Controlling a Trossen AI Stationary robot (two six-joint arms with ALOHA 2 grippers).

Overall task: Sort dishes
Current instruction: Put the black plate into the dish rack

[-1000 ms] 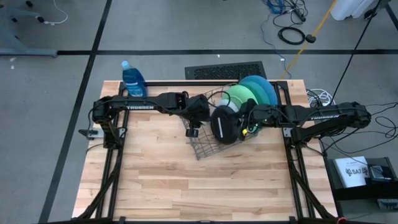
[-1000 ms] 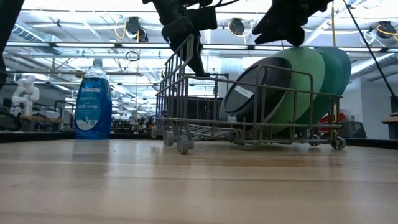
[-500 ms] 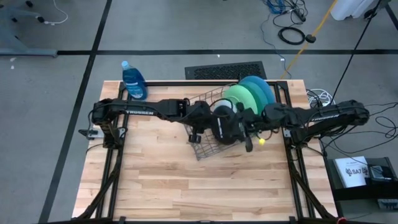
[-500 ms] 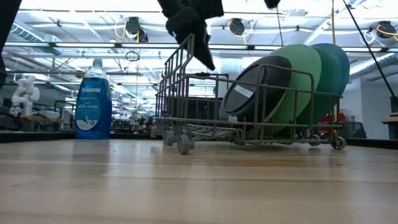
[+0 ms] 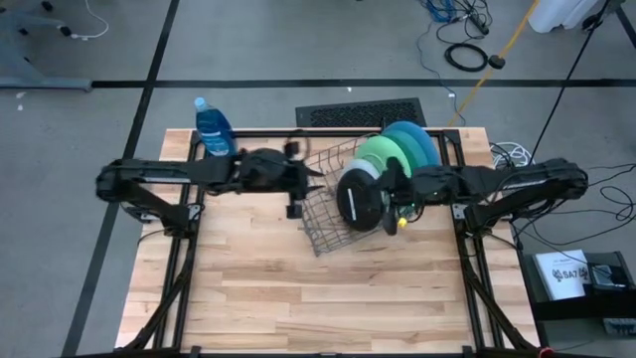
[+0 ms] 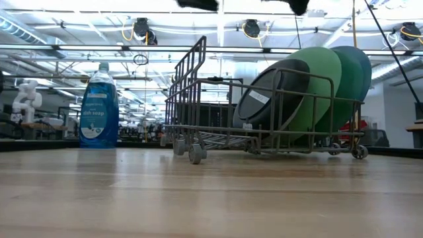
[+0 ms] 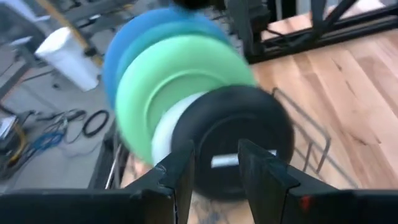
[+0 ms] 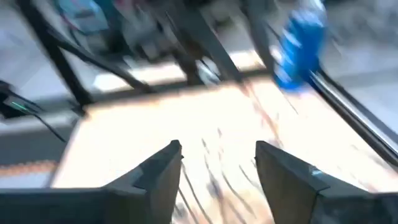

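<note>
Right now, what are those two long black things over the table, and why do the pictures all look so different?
Those are two robot arms, each ending in a two-finger claw. One picture looks straight down on the wooden table. One looks level across it. Two come from small cameras on the arms' wrists.

On the table stands a grey wire rack with plates leaning in it: a black dish in front, then a pale plate, a green plate and blue plates behind. A blue soap bottle stands at the far left corner.

The left claw is open, pointing at the black dish. The right claw is open too, above the rack. Neither holds anything.
</note>
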